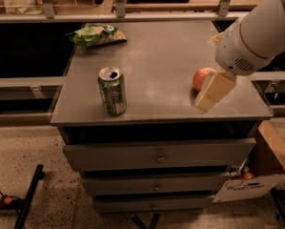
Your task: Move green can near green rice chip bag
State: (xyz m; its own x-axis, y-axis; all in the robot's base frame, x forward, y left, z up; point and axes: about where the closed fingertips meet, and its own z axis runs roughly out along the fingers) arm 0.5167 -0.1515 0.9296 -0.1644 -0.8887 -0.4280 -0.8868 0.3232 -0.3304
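Observation:
The green can (112,90) stands upright near the front left of the grey cabinet top (166,56); its silver top with the pull-tab hole faces up. The green rice chip bag (95,34) lies at the back left corner, well behind the can. My gripper (209,97), cream-coloured on a white arm (256,32), hangs over the right front part of the top, far to the right of the can. It covers part of a round orange fruit (200,75).
The cabinet has three drawers (156,155) below the top. A cardboard box (273,159) stands on the floor at the right. Metal rails (132,17) run behind the cabinet. A black stand leg (30,192) lies on the floor at the lower left.

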